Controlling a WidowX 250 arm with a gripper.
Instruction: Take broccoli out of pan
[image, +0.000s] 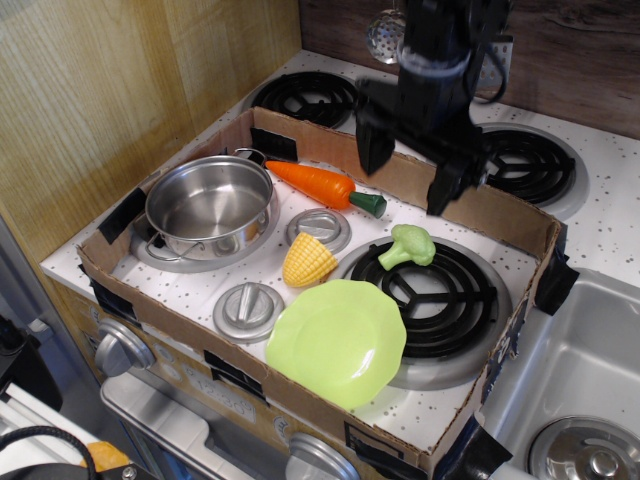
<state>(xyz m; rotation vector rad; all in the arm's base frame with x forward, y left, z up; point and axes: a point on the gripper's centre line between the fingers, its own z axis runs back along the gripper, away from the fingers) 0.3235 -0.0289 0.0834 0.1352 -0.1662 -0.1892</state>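
Observation:
The light-green broccoli lies on its side on the black right-front burner, outside the pan. The steel pan stands empty on the left-front burner. My gripper hangs open and empty above the cardboard's back wall, well above and slightly behind the broccoli, with its two black fingers spread wide apart.
An orange carrot, a yellow corn piece and a lime-green plate lie inside the low cardboard wall. Two back burners are behind it. A sink is at the right.

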